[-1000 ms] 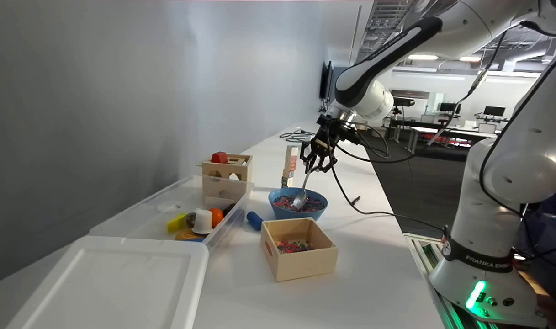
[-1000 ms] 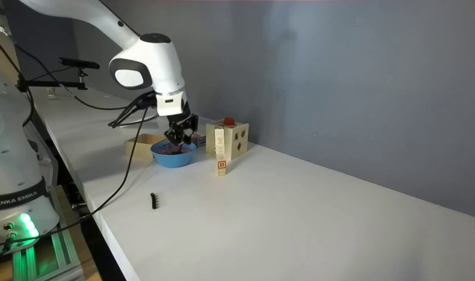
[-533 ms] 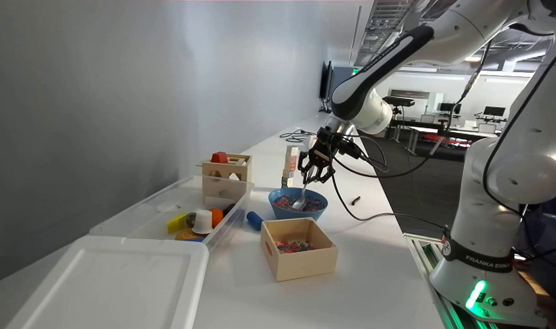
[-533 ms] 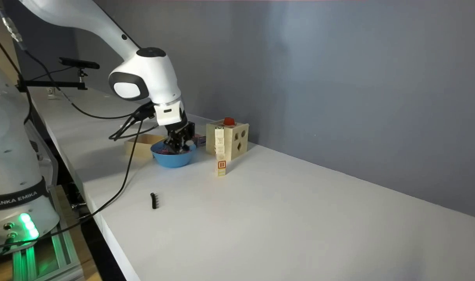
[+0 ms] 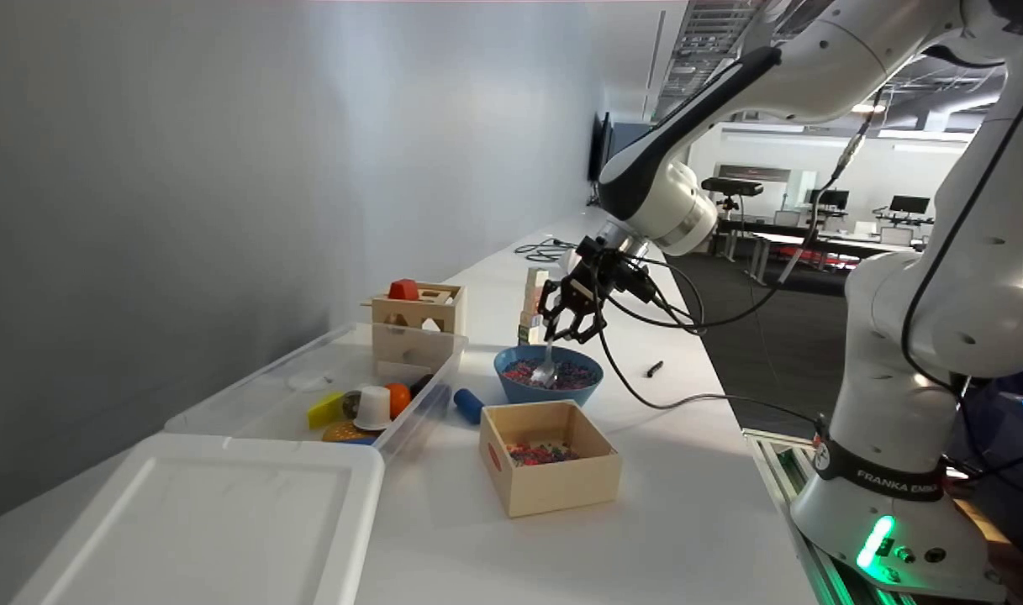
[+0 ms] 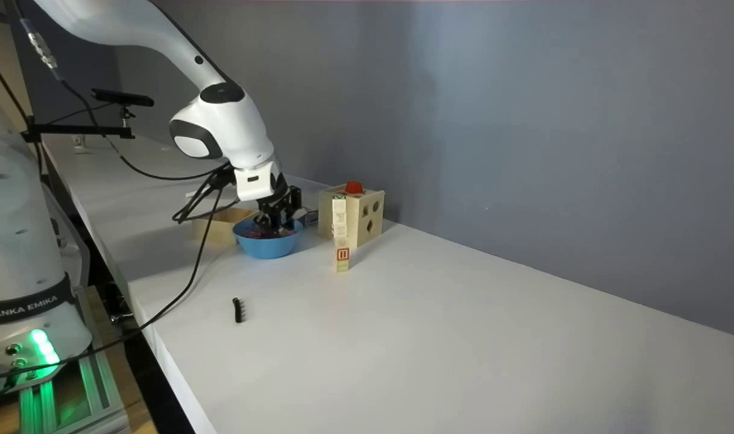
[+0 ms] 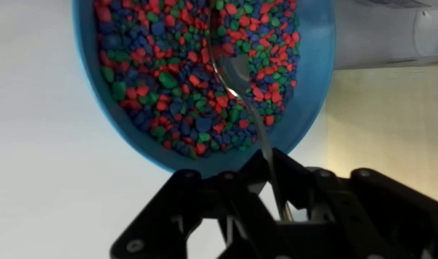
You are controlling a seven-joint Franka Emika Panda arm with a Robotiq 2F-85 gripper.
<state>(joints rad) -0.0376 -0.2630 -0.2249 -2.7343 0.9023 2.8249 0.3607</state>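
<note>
My gripper [image 7: 268, 151] is shut on the handle of a metal spoon [image 7: 263, 135]. In an exterior view, the gripper [image 5: 553, 336] is just above the blue bowl [image 5: 524, 391], and the spoon [image 5: 545, 372] slants down into it. The bowl also shows in an exterior view [image 6: 269, 248]; there the gripper [image 6: 273, 229] hides the spoon. The bowl holds small red, green and blue pebbles [image 7: 168, 81]. In the wrist view the spoon's head lies over the pebbles; how deep it sits is hard to tell.
A wooden box [image 5: 566, 494] with some pebbles stands near the bowl. A tower of letter blocks [image 6: 341, 232] and a wooden shape sorter [image 6: 370, 222] stand close by. A clear bin [image 5: 297, 391] holds toys. A white lid [image 5: 217, 512], blue cylinder [image 5: 468, 405], black clip [image 6: 239, 310] and hanging cable [image 6: 195, 280] also show.
My gripper has come down closer to the bowl and shifted left in one exterior view. The spoon stands steeper, with its head still in the bowl. The bowl has not visibly moved.
</note>
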